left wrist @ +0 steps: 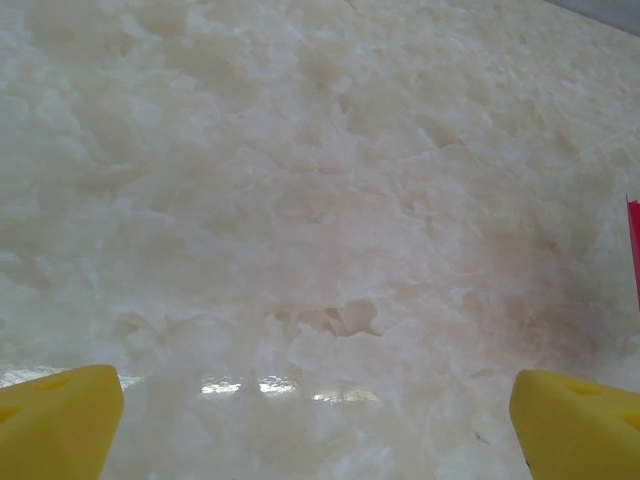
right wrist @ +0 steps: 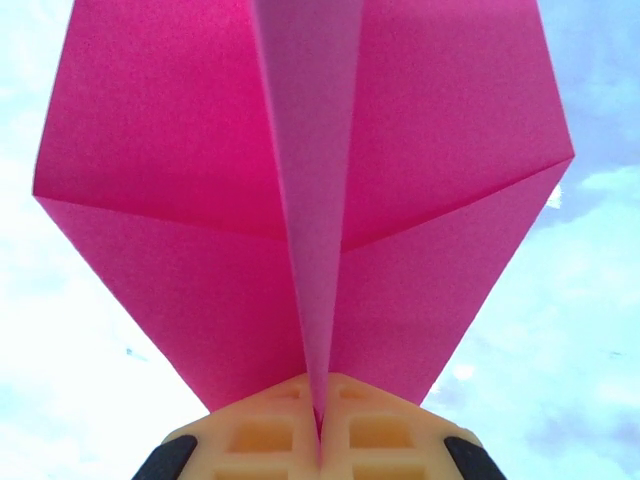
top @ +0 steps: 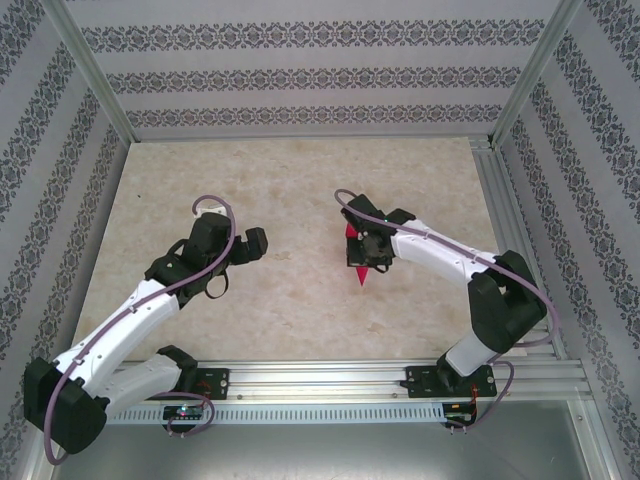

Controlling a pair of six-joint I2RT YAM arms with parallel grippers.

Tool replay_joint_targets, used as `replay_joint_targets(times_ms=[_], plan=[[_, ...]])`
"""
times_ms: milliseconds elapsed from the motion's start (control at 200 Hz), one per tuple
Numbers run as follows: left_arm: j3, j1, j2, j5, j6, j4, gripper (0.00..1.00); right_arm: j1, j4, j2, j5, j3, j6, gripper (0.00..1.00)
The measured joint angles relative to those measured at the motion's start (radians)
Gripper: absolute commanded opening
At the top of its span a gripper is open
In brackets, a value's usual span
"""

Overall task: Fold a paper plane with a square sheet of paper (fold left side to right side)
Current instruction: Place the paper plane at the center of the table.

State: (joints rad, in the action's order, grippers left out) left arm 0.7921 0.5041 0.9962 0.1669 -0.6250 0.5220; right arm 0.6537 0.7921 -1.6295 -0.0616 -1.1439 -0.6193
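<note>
Close to us, at the near edge of the table (top: 300, 170), a metal rail (top: 320, 375) holds the bottoms of the two arms. The left arm reaches up and in from the left. Its left gripper (top: 250, 245) hangs over the bare table and holds nothing. In the left wrist view, the left gripper (left wrist: 320, 420) is spread wide, with one yellow finger (left wrist: 55, 415) in each bottom corner and the shiny pale table (left wrist: 300, 200) between them. A thin bit of pink peeks in at the right edge of that view. The right arm bends in from the right, and the right gripper (top: 372, 248) sits over the pink paper plane (top: 361, 272) near the middle of the table, a little to the right. The two grippers are well apart. In the right wrist view, the right gripper (right wrist: 320, 425) has its yellow fingers pressed tight together on the middle fold of the paper plane (right wrist: 200, 200). The fold runs straight up from the fingers and out of the top of the picture. A pink wing spreads out on each side of it, and the paper gets narrow down by the fingers. From above, the plane's long way runs from near to far, and its sharp tip points back toward the near edge, just past the gripper. Farthest away are the patterned walls (top: 300, 75) around the table.
</note>
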Motion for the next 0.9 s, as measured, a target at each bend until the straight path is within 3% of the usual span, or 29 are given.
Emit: replay_joint_targets(times_ms=[385,899], plan=[[0.000,0.000,-0.005,0.003,0.031,0.026,1.00,0.058,0.027,-0.277,-0.034,-0.185,-0.063,0.00],[0.000,0.000,-0.005,0.003,0.042,0.027,1.00,0.044,0.059,-0.411,-0.050,-0.293,-0.033,0.00]])
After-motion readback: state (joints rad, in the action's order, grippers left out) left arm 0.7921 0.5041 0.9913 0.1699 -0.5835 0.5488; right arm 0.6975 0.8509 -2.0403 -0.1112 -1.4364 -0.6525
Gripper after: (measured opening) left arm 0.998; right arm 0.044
